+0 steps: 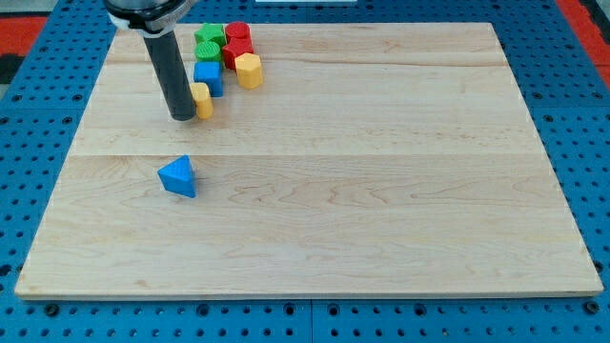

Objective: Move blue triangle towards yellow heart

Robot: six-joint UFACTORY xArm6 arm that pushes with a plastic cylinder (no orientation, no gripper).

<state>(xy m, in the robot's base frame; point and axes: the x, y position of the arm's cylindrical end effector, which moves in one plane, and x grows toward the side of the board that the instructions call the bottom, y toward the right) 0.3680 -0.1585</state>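
My tip (pixel 182 117) is just a bare rod, holding nothing. It is sitting right beside the yellow heart (pixel 201 100), on its left side. The blue triangle (pixel 178 177) is lying alone below them, apart from both. Other blocks are crowding near the board's (pixel 381 191) top: a blue block (pixel 209 77), a yellow block (pixel 249 70), green (pixel 209 42) and red (pixel 237 43).

Green (pixel 209 40), red (pixel 237 43), blue (pixel 209 76) blocks clustered, wooden board (pixel 381 191).
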